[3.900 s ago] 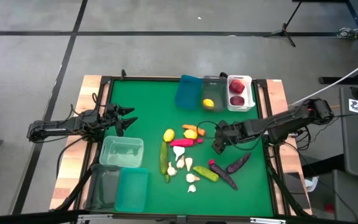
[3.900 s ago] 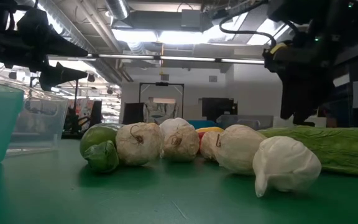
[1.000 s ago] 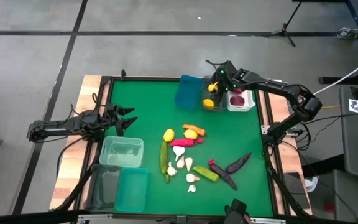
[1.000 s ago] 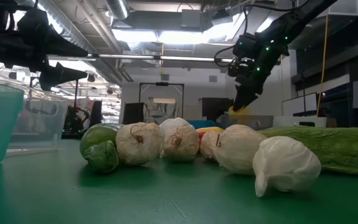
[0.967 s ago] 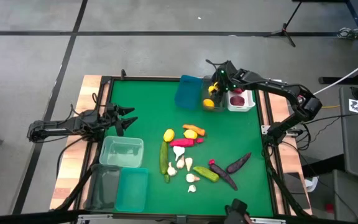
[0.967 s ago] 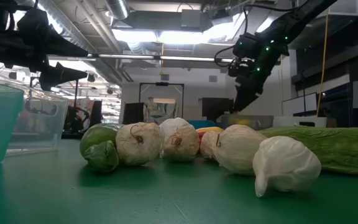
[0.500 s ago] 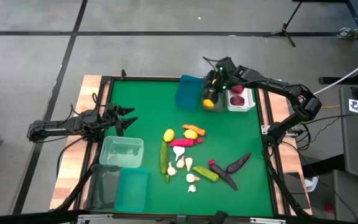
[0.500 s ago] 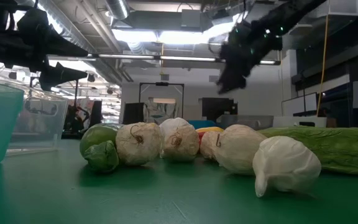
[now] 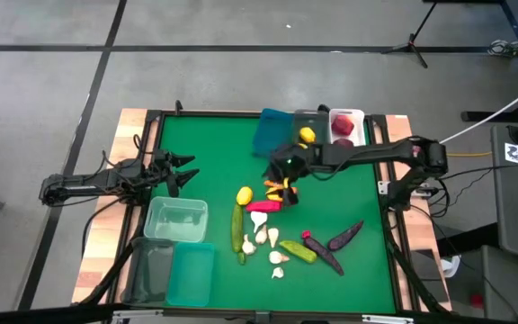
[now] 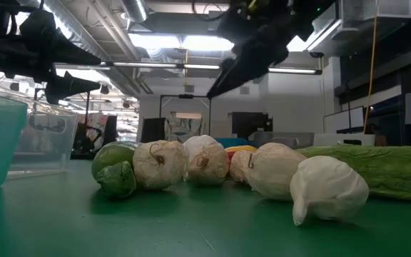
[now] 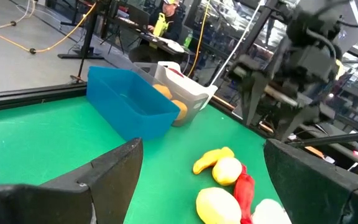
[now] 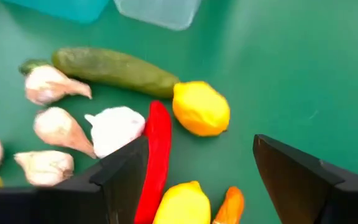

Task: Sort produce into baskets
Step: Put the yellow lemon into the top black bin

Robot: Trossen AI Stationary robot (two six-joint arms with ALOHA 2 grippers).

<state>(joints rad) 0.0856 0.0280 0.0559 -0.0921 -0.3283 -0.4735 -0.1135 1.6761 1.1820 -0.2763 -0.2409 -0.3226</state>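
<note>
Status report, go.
Right gripper open, empty, over the central produce pile by the lemon. Left gripper open, parked at table's left edge. Two lemons in the grey bin, apples in the white bin. Nothing blocking.

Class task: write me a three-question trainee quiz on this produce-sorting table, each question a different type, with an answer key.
1. True or false: the right gripper is empty, over the loose produce.
2. Multiple choice: the white bin holds (A) garlic (B) red apples (C) cucumbers.
3. Fill in: the left gripper waits near the table's ____ edge.

Key: 1 true, fingers open with nothing between them. 2 B. 3 left.
</note>
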